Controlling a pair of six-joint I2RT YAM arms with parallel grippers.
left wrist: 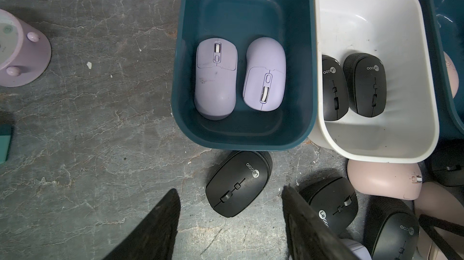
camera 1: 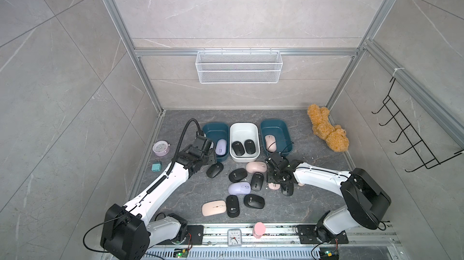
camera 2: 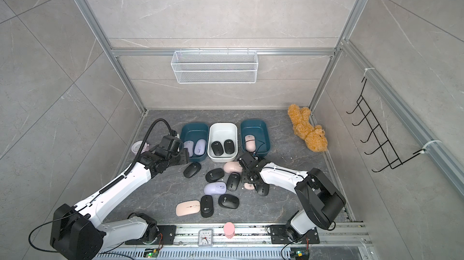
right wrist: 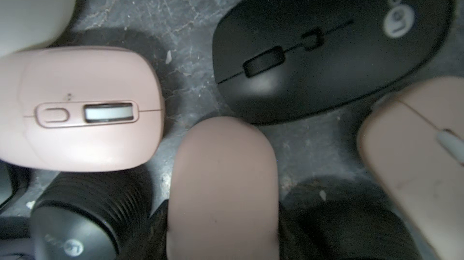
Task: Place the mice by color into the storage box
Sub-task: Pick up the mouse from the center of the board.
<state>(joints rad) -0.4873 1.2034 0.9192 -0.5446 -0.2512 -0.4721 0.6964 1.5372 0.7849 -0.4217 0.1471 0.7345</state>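
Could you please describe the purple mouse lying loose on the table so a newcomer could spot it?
Find the white bin between the two teal bins. In front of them lies a cluster of mice, mostly black. The purple mouse sits at its middle, the only purple one outside a bin.

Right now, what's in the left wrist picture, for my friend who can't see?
Two purple mice lie in a teal bin, two black mice in the white bin beside it. The open left gripper faces another black mouse.

Pink mouse point(camera 1: 273, 186) largely under right arm point(camera 1: 321, 174)
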